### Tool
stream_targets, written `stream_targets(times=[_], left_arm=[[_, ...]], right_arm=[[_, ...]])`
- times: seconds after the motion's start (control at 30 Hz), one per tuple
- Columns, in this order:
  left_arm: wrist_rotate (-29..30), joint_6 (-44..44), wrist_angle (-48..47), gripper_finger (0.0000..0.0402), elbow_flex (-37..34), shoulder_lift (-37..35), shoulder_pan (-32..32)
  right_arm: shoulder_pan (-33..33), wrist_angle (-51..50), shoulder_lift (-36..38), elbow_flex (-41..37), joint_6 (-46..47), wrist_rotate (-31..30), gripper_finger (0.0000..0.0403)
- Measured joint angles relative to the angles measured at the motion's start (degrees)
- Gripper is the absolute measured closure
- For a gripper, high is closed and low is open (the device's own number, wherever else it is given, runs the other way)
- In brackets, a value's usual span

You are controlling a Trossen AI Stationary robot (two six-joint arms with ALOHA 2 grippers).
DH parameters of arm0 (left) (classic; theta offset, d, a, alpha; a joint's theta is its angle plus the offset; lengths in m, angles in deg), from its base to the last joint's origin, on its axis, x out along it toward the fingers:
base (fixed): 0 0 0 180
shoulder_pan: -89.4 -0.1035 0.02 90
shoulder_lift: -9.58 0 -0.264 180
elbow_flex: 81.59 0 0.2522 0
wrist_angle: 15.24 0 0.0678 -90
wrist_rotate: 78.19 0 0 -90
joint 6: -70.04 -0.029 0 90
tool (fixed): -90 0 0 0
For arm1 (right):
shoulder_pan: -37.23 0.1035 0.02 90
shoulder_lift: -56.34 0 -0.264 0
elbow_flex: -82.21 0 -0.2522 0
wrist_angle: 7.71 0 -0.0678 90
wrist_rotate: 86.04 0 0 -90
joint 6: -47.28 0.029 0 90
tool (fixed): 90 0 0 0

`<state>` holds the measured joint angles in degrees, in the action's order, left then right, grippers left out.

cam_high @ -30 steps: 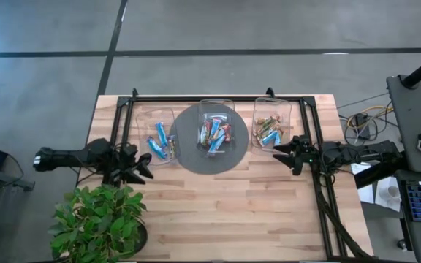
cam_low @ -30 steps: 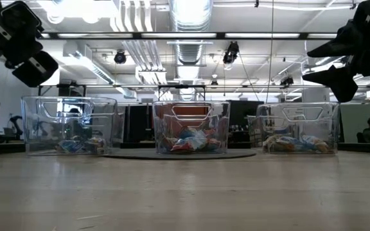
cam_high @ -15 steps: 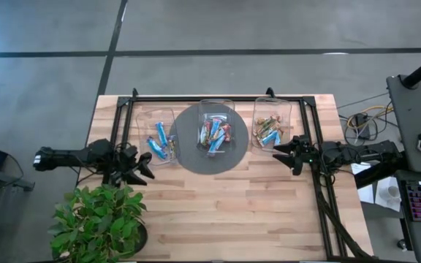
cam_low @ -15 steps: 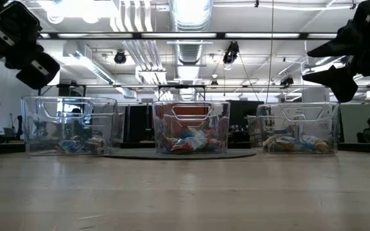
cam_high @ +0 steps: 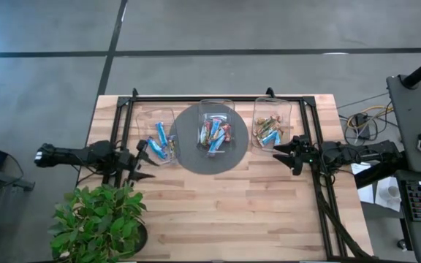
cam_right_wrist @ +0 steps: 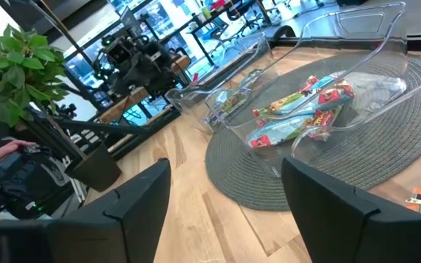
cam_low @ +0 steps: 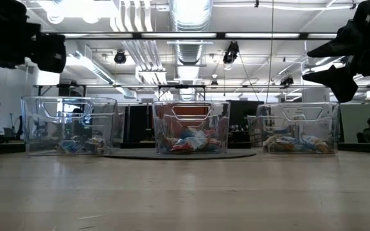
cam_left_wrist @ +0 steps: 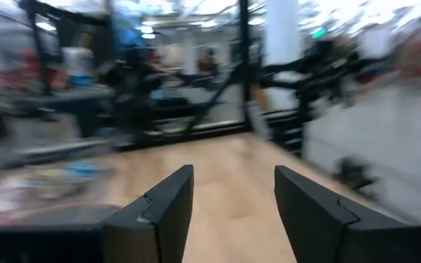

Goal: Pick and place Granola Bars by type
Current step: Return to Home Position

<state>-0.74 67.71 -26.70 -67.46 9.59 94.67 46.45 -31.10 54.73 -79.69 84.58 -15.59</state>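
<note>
High view: Granola Bars [cam_high: 214, 136] variously angled

No legible text, label or number on anything.

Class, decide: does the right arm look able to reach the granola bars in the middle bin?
Likely yes: the right tool hangs open, empty, above rim height; the middle bin is lidless.

Overhead looking straight down, low camera level, sharing table [cam_high: 225, 212]
</note>
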Motion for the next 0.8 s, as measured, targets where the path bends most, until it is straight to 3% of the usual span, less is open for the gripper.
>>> stream_targets(times=[0.17, 0.37, 0.8], left_arm=[[7.56, -5.29, -0.79, 0.0227, 0.00, 0.00, 0.00], [7.77, 2.11, -1.27, 0.0227, 0.00, 0.00, -0.57], [7.81, 2.31, -1.39, 0.0227, 0.00, 0.00, -5.04]], right_arm=[[0.00, 0.00, 0.00, 0.00, -0.02, 0.02, 0.0147], [0.02, 0.00, 0.00, 0.00, -0.01, 0.01, 0.0146], [0.02, 0.00, 0.00, 0.02, 0.00, 0.02, 0.0150]])
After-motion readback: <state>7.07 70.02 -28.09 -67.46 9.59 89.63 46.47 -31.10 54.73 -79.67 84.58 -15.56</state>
